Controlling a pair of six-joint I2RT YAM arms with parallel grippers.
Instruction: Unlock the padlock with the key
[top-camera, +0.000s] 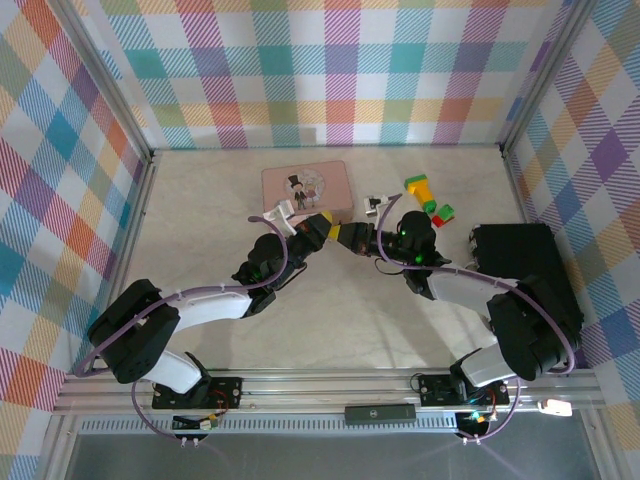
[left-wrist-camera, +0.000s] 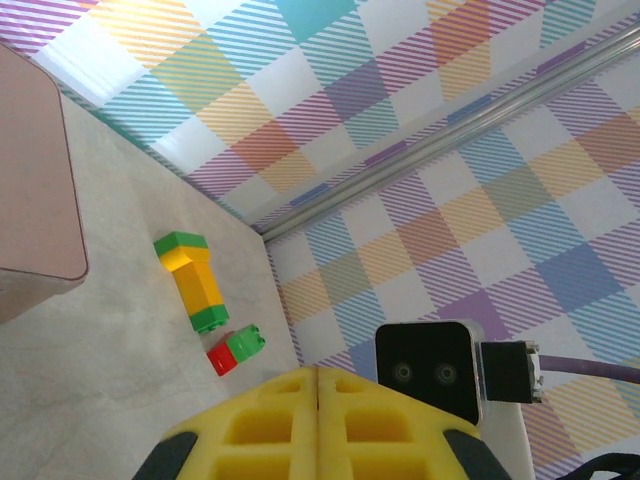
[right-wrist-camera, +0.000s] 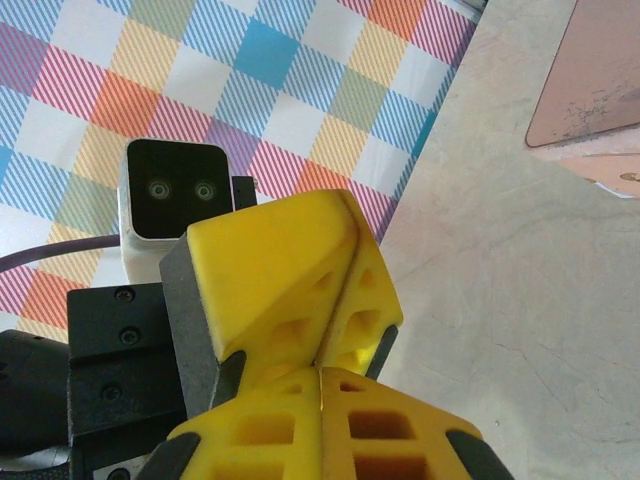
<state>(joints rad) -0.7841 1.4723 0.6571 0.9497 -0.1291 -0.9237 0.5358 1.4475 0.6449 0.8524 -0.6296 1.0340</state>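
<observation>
Above the pale table your left gripper and right gripper meet tip to tip, both shut; any catch is hidden, unlocking seemingly unfinished.

Bright, even, diffuse light, apparently from overhead. Top view is sharp; the arms throw only soft, faint shadows on the pale table. The green indicator light on the right arm glows with a slight bloom. Left wrist: checkered wall crisp but washed pale toward the top-left, left hand close to the lens, slightly soft. Right wrist: right hand evenly lit, mild sheen on the table, no hard shadows.
</observation>
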